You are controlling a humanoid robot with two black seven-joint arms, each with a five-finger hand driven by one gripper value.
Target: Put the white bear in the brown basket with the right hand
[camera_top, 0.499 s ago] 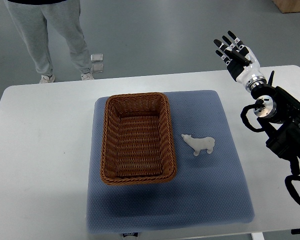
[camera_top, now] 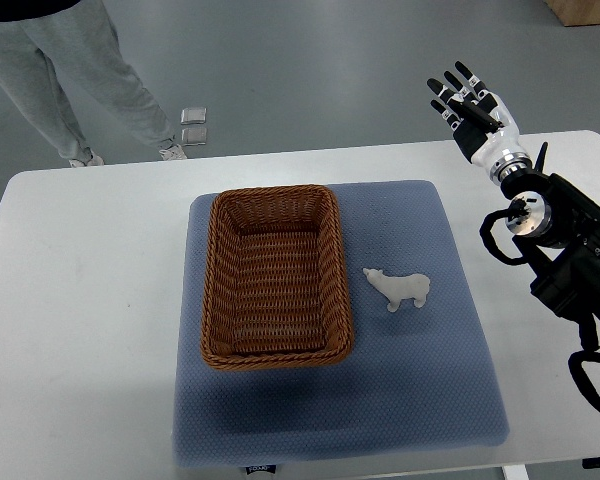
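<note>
While the blue mat (camera_top: 330, 400) fills the near part of the white table (camera_top: 70, 300), its front edge sits close to the table's near edge, with a small dark tag (camera_top: 261, 467) showing at that edge. On the mat, the bear (camera_top: 400, 289) stands on its own, right of centre, its head turned toward the basket (camera_top: 273, 275). Bear and basket are near but apart, with a strip of mat between them. The basket lies left of the bear, its long side running away from the camera, and nothing is inside it.

Along the right edge, the dark right arm (camera_top: 570, 265) comes in, with black cables looping around its joints. Farther out, the right hand (camera_top: 470, 105) is raised over the far right corner of the table, well apart from the bear. Its fingers (camera_top: 450, 85) are spread wide and hold nothing.

Beyond the table, on the grey floor, two small pale squares (camera_top: 193, 126) lie one behind the other. A person's legs (camera_top: 80, 80) in grey trousers stand at the far left.
</note>
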